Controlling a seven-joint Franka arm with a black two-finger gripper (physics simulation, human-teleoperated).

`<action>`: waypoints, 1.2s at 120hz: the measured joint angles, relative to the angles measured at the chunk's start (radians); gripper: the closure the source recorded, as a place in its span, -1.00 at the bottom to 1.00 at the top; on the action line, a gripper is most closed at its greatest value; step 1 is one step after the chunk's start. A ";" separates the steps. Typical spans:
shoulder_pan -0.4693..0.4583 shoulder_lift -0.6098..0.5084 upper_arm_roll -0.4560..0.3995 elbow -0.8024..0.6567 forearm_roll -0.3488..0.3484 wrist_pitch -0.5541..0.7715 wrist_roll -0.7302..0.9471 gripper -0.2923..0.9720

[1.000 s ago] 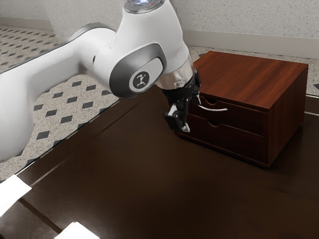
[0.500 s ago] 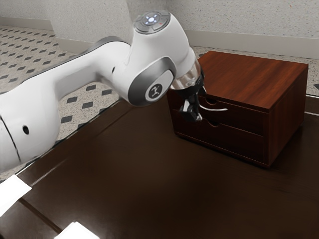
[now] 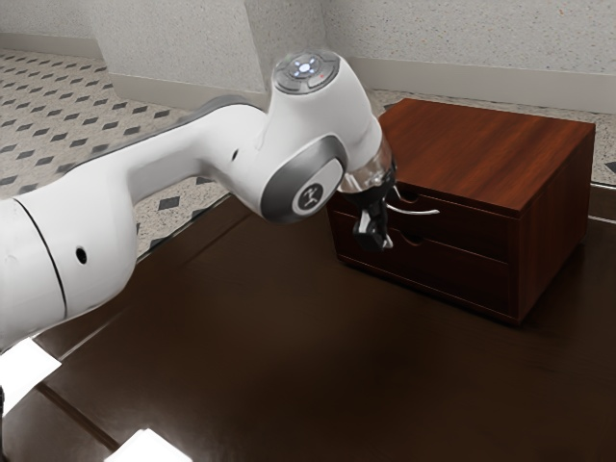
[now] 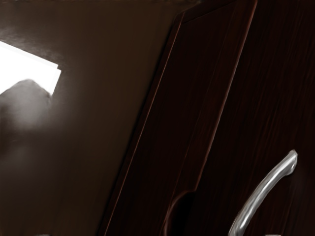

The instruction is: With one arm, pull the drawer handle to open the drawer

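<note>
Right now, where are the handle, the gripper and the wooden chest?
handle (image 4: 268, 186), wrist view, middle of the silver bar.
gripper (image 3: 375, 233), exterior view, its black tip by the handle.
chest (image 3: 481, 144), exterior view, its top face.

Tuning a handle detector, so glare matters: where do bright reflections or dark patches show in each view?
Exterior view: blown-out white patches on the dark table, lower left; the handle shines against the wood. Wrist view: one white patch on the table, a gleaming handle, a near-black drawer front.
</note>
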State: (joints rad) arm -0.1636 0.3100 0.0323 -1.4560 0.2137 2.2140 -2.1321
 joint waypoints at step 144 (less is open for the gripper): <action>-0.013 -0.249 -0.004 -0.324 -0.035 -0.046 0.003 -0.18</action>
State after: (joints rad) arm -0.1764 0.0608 0.0285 -1.7797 0.1790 2.1676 -2.1293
